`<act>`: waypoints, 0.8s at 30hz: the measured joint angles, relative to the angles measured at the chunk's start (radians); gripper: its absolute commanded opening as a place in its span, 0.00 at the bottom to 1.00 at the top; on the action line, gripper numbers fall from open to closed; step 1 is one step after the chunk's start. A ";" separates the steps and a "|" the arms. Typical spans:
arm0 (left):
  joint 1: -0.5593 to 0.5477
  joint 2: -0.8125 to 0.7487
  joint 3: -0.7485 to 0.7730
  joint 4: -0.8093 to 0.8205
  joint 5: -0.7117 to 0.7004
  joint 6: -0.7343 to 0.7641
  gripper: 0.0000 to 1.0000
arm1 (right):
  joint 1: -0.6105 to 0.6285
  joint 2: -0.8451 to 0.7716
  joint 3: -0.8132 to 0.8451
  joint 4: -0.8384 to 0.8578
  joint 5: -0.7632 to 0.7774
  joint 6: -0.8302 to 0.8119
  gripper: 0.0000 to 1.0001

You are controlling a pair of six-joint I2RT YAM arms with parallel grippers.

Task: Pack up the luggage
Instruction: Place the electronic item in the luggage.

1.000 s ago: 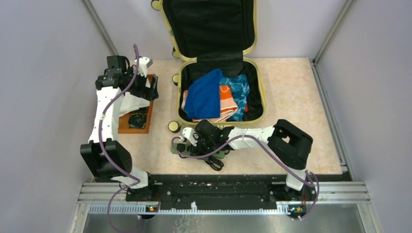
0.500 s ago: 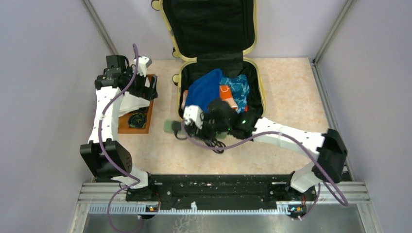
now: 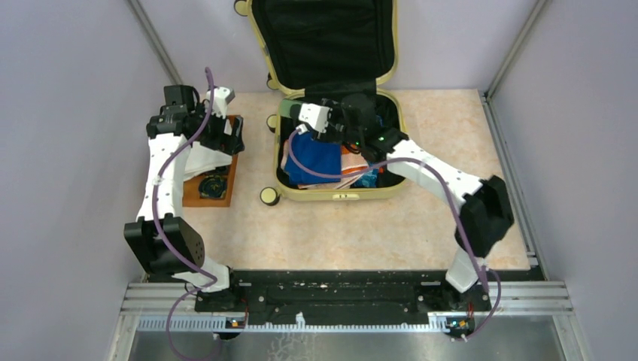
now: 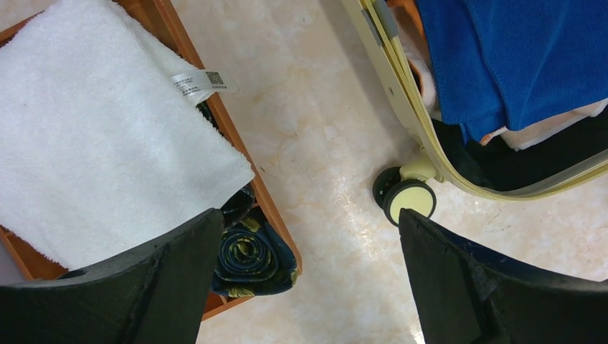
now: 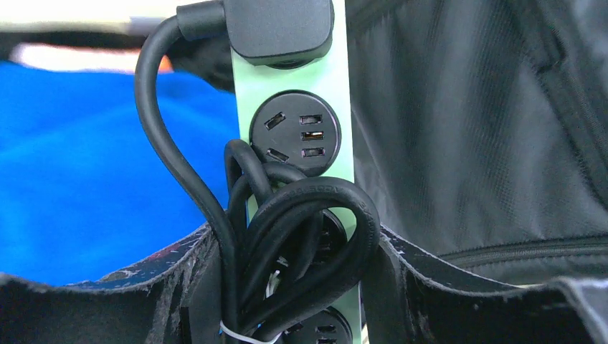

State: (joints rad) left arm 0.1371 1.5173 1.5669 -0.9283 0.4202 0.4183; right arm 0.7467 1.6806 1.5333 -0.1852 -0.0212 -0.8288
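Note:
The luggage (image 3: 342, 195), a pale yellow hard-shell case, lies open at the back of the table with its black-lined lid (image 3: 323, 37) propped upright. Folded clothes fill it, a blue cloth (image 3: 312, 158) on top. My right gripper (image 3: 299, 114) hangs over the case's back left corner, shut on a pale green power strip (image 5: 294, 136) with its coiled black cable (image 5: 308, 229). Both fingers (image 5: 444, 287) press against the strip and the cable bundle. My left gripper (image 3: 235, 139) hovers open and empty above the wooden tray (image 3: 192, 197), left of the case.
The tray holds a white towel (image 4: 93, 143) and a rolled dark blue and yellow cloth (image 4: 251, 254). A suitcase wheel (image 4: 410, 201) stands on the marble-patterned table between tray and case. Grey walls close in left, right and behind.
My right arm has carried the power strip from the table in front of the luggage up and over the clothes to the case's back left. The left arm has stayed still.

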 measured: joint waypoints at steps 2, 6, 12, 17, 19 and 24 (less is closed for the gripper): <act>0.000 0.008 0.000 0.001 0.002 0.000 0.98 | -0.037 0.082 0.000 0.059 0.023 -0.064 0.00; 0.001 0.048 0.006 0.003 0.005 0.000 0.98 | -0.101 0.257 0.016 0.173 0.058 -0.182 0.00; 0.001 0.098 0.008 0.010 0.005 0.000 0.98 | -0.171 0.438 0.122 0.245 0.043 -0.303 0.00; 0.002 0.128 0.020 0.013 0.004 0.000 0.98 | -0.203 0.524 0.201 0.331 0.019 -0.386 0.00; 0.002 0.138 0.024 0.017 0.001 0.000 0.98 | -0.212 0.549 0.224 0.359 0.007 -0.407 0.00; 0.002 0.179 0.040 0.023 -0.004 0.000 0.98 | -0.222 0.595 0.254 0.393 -0.035 -0.417 0.00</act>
State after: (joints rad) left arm 0.1394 1.6962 1.6066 -0.9054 0.4164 0.4183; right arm 0.5251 2.2757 1.7878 0.2073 -0.0563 -1.2461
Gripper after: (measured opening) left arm 0.982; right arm 0.571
